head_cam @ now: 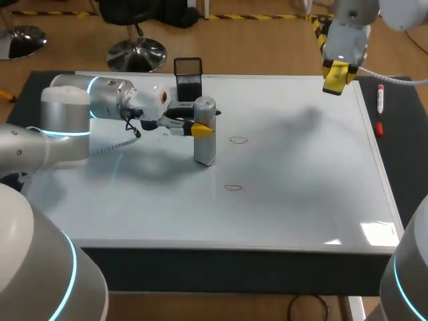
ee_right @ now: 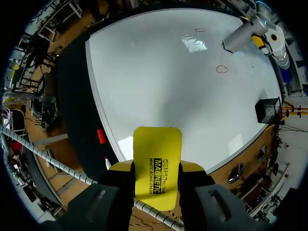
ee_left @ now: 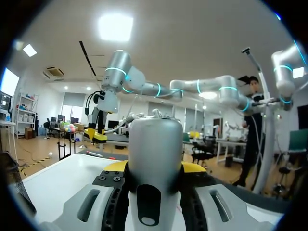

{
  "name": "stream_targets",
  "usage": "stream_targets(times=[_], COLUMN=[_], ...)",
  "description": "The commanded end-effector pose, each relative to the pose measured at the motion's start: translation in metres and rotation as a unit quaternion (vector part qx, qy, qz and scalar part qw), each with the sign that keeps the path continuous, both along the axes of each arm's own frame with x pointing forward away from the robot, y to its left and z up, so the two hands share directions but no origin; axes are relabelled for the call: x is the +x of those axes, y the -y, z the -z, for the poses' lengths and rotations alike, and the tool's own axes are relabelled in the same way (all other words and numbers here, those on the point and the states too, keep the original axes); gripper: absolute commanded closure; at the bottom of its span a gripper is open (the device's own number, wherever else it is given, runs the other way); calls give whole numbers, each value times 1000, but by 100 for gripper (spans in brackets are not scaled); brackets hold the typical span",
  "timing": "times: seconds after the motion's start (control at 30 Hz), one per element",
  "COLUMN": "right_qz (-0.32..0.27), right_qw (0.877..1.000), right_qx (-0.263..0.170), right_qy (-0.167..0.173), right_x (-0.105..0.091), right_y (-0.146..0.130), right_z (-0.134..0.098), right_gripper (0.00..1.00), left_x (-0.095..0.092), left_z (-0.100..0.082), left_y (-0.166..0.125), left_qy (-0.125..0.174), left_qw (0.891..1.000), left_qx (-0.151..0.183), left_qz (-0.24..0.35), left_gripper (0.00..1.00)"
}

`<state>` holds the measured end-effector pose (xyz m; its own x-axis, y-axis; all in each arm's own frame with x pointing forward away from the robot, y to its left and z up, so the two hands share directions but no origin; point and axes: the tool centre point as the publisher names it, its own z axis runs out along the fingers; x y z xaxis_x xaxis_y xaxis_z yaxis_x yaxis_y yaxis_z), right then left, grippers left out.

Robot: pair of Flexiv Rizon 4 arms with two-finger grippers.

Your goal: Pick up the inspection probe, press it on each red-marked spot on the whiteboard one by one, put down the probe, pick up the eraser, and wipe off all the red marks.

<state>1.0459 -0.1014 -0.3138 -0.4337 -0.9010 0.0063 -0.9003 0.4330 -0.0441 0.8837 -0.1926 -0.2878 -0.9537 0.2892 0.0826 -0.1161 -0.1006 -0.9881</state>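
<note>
The silver cylindrical probe stands upright on the whiteboard, left of centre. My left gripper is shut on its upper part, and in the left wrist view the probe fills the space between the fingers. Two red ring marks lie to the probe's right, one close by and one nearer the front. My right gripper hovers over the far right corner, shut on the yellow eraser. From there the marks and probe show far ahead.
A black mesh holder stands at the board's far edge behind the probe. A red marker lies on the dark mat beside the right edge of the board. The board's middle and right part are bare white surface.
</note>
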Motion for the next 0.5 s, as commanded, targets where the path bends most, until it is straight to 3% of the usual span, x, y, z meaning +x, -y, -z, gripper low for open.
stream_targets(times=[0.03, 0.27, 0.5], right_qz=[-1, -1, -1], right_qw=[1000, 1000, 1000], right_qx=[-1, -1, -1], right_qy=[0, 0, 0], right_x=[-1, -1, -1], right_y=[1, 1, 1], right_z=[-1, -1, -1], right_gripper=[100, 100, 100], left_x=[-3, -3, -3], left_z=[-1, -6, -23], left_y=[-1, -2, -5], left_qy=[1, 3, 4], left_qw=[1000, 1000, 1000], left_qx=[1, -8, -19], left_qz=[-2, -8, -14], left_gripper=[100, 100, 100])
